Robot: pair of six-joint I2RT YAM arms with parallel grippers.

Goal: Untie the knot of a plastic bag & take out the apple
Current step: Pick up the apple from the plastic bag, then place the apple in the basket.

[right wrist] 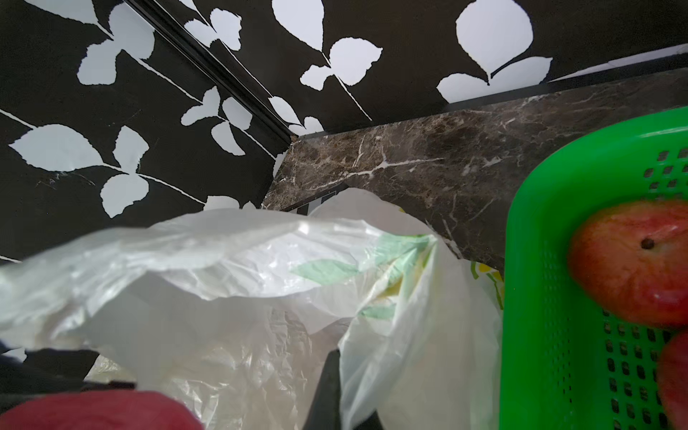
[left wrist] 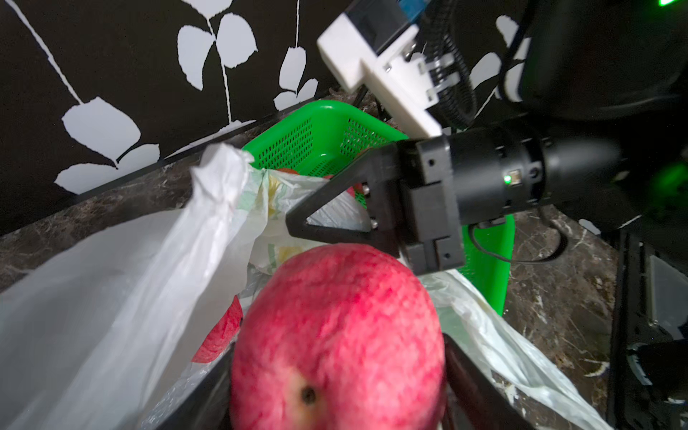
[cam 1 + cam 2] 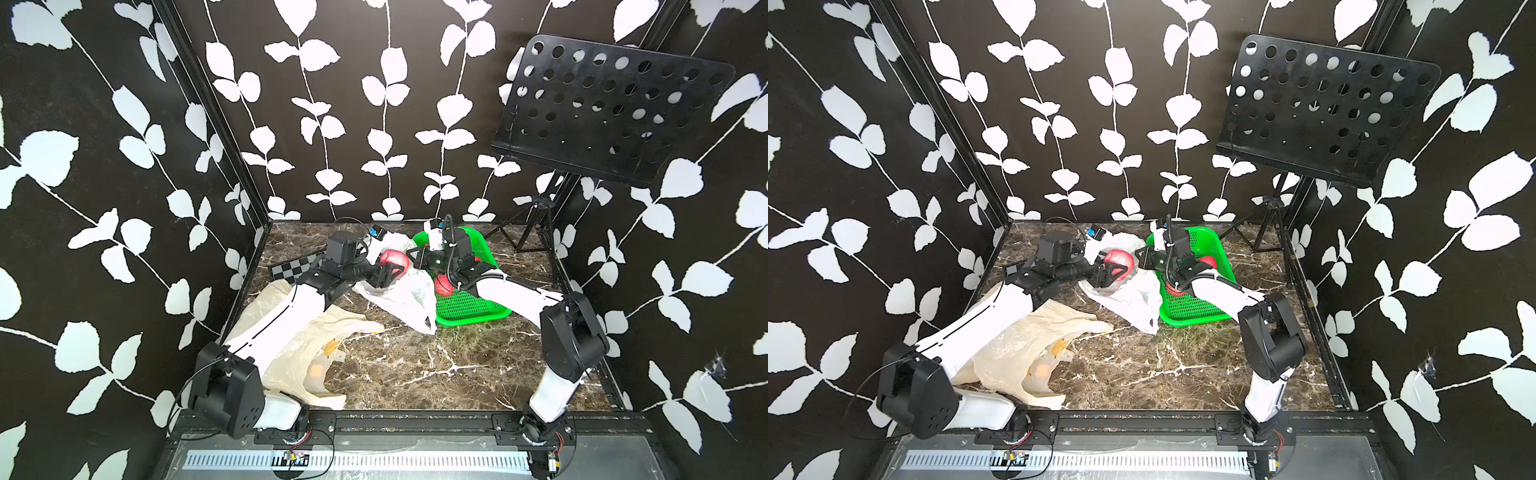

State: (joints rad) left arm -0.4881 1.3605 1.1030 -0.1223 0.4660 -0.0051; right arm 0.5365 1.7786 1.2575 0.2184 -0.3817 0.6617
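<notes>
A red apple (image 3: 395,258) (image 2: 335,327) hangs just above the white plastic bag (image 3: 401,299), held between the fingers of my left gripper (image 3: 390,272) (image 2: 338,383). The bag's mouth gapes open around it, and no knot shows. My right gripper (image 3: 412,255) (image 1: 335,372) is shut on the bag's upper edge (image 1: 372,298) beside the apple, holding the film up; in the left wrist view its black fingers (image 2: 327,208) pinch the plastic. A red patch (image 2: 219,335) shows through the bag below the apple.
A green basket (image 3: 469,309) (image 1: 540,260) stands right of the bag with two apples (image 1: 633,260) in it. A cream bag (image 3: 299,349) lies front left under the left arm. A checkerboard (image 3: 291,266) lies at back left, a music stand (image 3: 602,112) at back right.
</notes>
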